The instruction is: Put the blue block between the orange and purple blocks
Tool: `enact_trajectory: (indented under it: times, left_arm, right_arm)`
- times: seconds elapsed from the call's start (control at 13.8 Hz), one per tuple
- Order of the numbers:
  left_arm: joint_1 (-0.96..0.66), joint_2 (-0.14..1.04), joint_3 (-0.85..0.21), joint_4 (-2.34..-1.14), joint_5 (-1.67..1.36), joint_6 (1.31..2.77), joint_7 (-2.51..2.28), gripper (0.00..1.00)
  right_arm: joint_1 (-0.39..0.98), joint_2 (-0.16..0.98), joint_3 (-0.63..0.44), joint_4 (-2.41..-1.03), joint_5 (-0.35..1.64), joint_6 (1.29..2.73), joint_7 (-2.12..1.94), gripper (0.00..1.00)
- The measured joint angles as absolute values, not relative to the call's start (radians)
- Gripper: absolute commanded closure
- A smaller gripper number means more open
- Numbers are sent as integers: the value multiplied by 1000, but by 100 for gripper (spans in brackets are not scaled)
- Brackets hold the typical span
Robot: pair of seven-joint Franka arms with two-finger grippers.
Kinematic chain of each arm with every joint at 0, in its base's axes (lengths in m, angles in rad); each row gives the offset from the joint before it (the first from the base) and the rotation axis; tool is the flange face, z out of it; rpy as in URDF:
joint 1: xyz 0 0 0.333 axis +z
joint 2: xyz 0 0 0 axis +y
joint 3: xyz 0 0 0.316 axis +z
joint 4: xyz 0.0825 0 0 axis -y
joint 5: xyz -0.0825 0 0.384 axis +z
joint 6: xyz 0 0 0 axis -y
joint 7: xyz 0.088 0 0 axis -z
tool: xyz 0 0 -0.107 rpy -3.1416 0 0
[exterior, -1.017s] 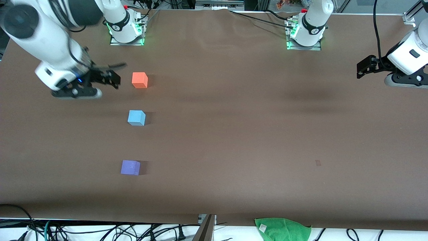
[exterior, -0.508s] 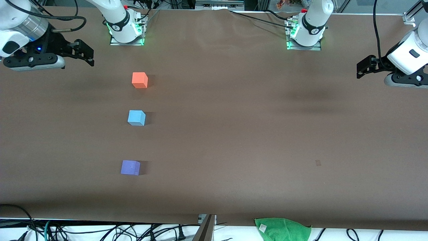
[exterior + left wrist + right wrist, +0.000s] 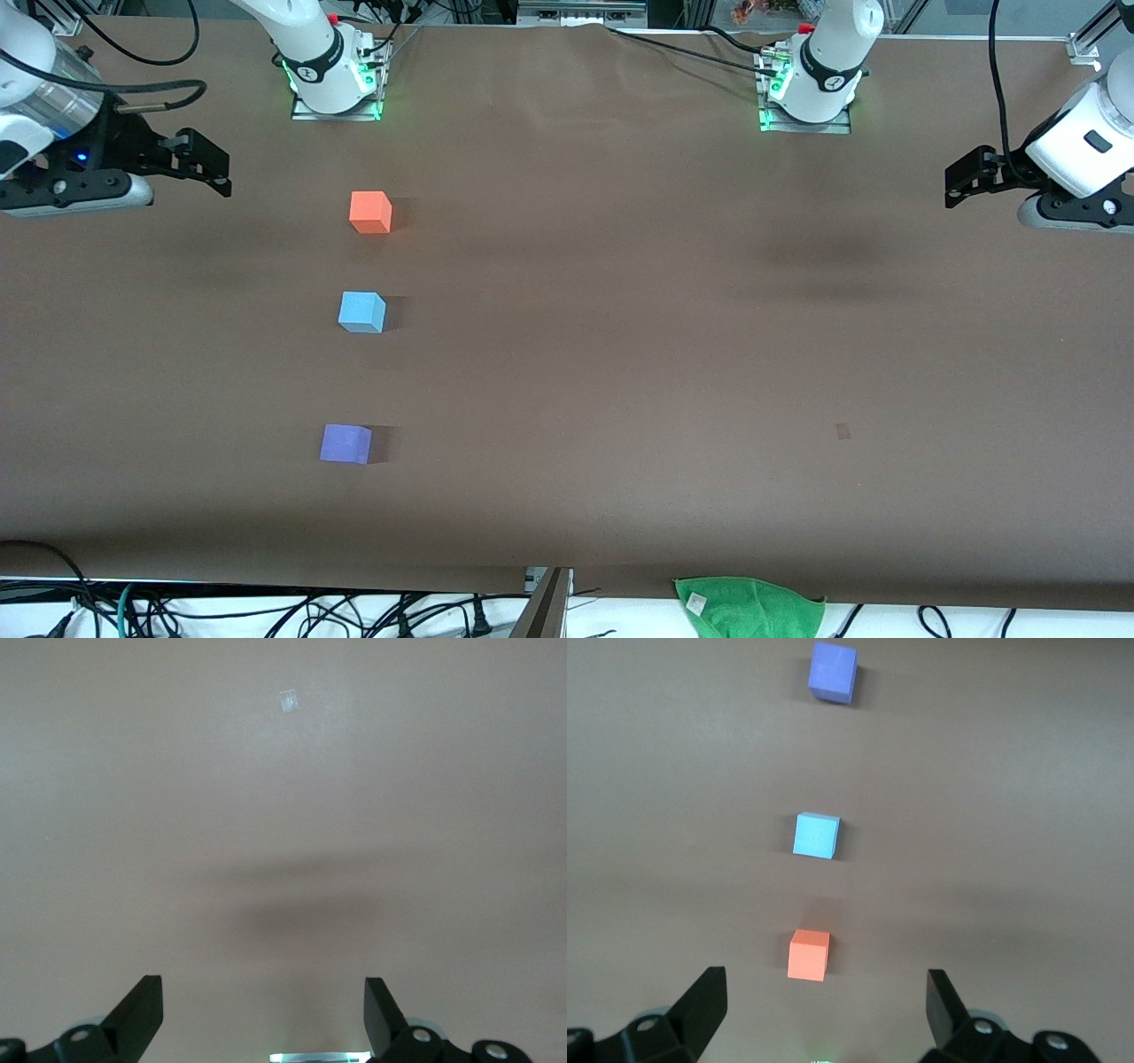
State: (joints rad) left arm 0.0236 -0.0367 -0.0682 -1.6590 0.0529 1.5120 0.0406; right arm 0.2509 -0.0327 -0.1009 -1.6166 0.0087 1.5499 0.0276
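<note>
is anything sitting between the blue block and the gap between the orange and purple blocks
Nothing visible does. The blue block already sits on the table in the gap, with the orange block farther from the front camera and the purple block nearer.

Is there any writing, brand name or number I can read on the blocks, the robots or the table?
None can be read.
Blue block, orange block, purple block: plain faces.
Round marks on the arm bases: too small to read.
White tag on the green cloth: too small to read.
</note>
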Motion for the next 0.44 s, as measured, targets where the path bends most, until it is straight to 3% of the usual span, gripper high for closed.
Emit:
enact_trajectory:
  times: [0.44]
  left_arm:
    - [24, -37, -68, -1659, 53, 1512, 41, 0]
  right_arm:
    - [243, -31, -101, -1607, 10, 1550, 28, 1]
